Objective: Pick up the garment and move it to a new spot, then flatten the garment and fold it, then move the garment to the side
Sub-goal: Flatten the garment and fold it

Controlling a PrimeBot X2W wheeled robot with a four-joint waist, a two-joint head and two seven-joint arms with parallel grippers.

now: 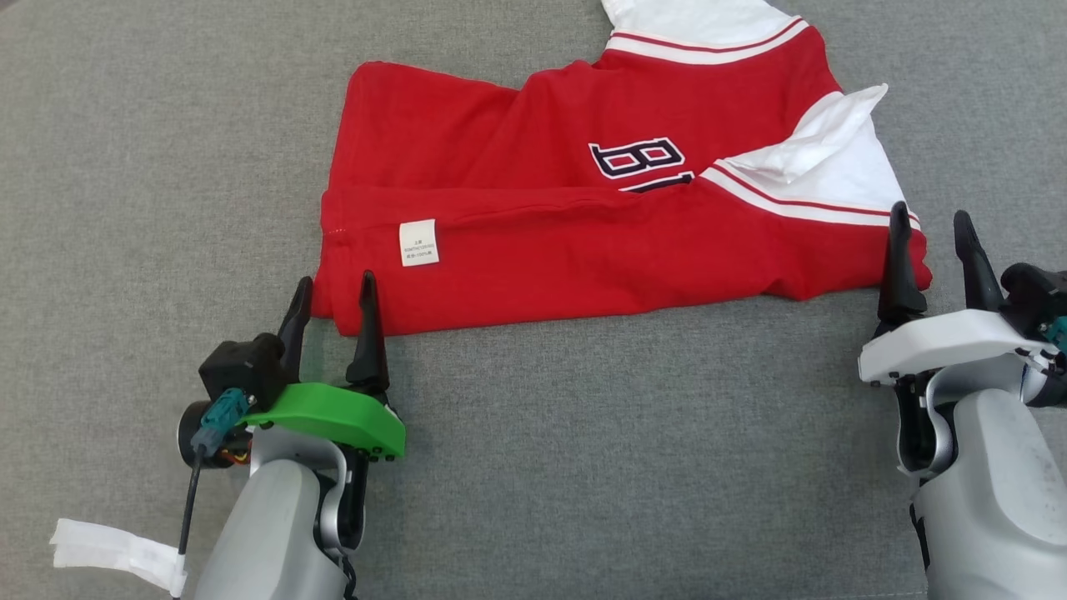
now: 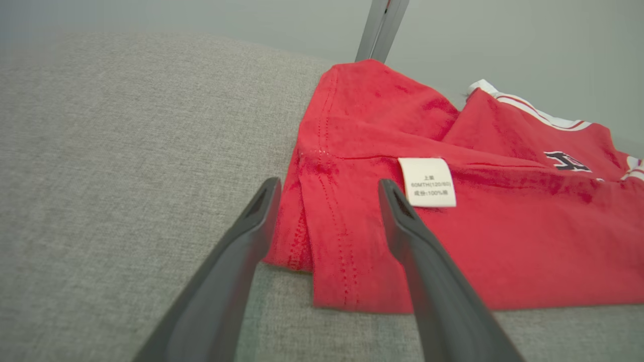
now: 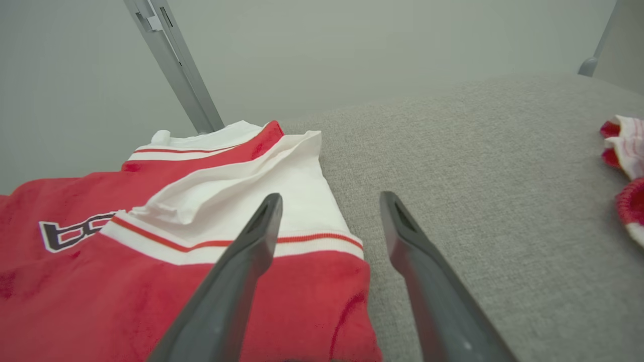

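While both arms stood at the near edge of the work, we entered the following.

Item 1, garment (image 1: 542,250): red jersey with white sleeve (image 1: 825,158) and dark lettering (image 1: 638,158). It lay across the middle and far part of the grey cloth surface (image 1: 583,467), running left to right. Its near part was doubled over the rest, with a white care label (image 1: 418,242) facing up.

Item 2, left gripper (image 1: 335,280): jaws wide, gripping nothing. We noted it at the garment's near-left corner; in the left wrist view that hem corner showed between the two fingers.

Item 3, right gripper (image 1: 930,212): jaws wide, likewise empty. It stood at the near-right corner, one finger over the red edge below the striped cuff and the other over bare cloth.

Item 4, sundries: a white strip (image 1: 108,550) near the left forearm, and a small red-and-white article (image 3: 624,161) well apart at the right.

Step in hand, as we judged it: folding, with one lengthwise fold laid and both corners let go.

Next move, in our estimate: a fresh hold. Each gripper would need to close on all layers at its corner, keeping both sides level so the doubled edge did not slip open, before a further fold or the shift to the side.
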